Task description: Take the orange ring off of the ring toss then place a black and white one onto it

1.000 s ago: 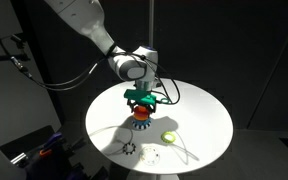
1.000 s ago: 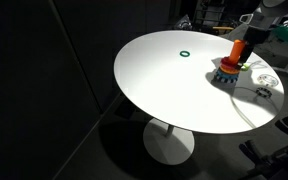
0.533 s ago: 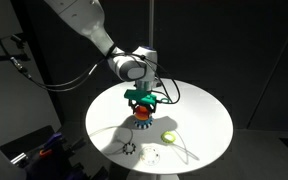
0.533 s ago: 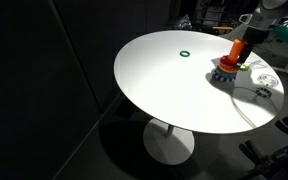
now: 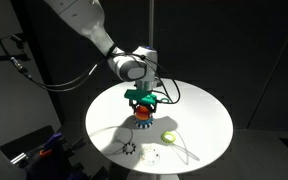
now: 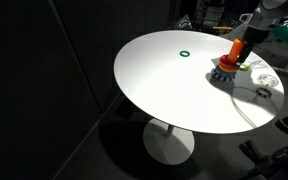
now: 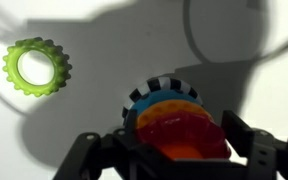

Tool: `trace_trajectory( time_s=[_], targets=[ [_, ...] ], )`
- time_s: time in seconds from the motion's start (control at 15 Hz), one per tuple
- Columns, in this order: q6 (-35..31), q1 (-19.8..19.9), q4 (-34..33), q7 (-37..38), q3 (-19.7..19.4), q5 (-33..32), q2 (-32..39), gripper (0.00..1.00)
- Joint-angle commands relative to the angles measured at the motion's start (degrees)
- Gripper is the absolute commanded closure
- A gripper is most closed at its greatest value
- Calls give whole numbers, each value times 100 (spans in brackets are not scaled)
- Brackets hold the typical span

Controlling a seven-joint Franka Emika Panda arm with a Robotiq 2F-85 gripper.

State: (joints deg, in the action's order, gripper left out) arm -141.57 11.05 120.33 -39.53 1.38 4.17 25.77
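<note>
Gripper [image 7: 170, 150] jaws either side of the orange ring [image 7: 184, 125]. If the pinch is off-centre, the ring toss [image 6: 223, 74] may tip on lift.

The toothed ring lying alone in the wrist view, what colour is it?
Yellow-green; the ring shows best in the wrist view.

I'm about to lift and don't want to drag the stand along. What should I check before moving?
1. Gripper straddles the orange ring: ok.
2. Fingers actually pinching that ring: cannot tell.
3. Ring toss upright on the table: ok.
4. Black and white ring lying free on the table, ready for later: ok.
5. Yellow-green ring clear of the gripper: ok.
</note>
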Motion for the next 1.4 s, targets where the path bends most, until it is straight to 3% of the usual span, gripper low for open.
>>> trace_trajectory(
  time_s=[0.0, 1.33],
  targets=[
    [-55, -19, 45, 220, -36, -131, -108, 41],
    [234, -27, 191, 361, -31, 39, -1055, 41]
  ],
)
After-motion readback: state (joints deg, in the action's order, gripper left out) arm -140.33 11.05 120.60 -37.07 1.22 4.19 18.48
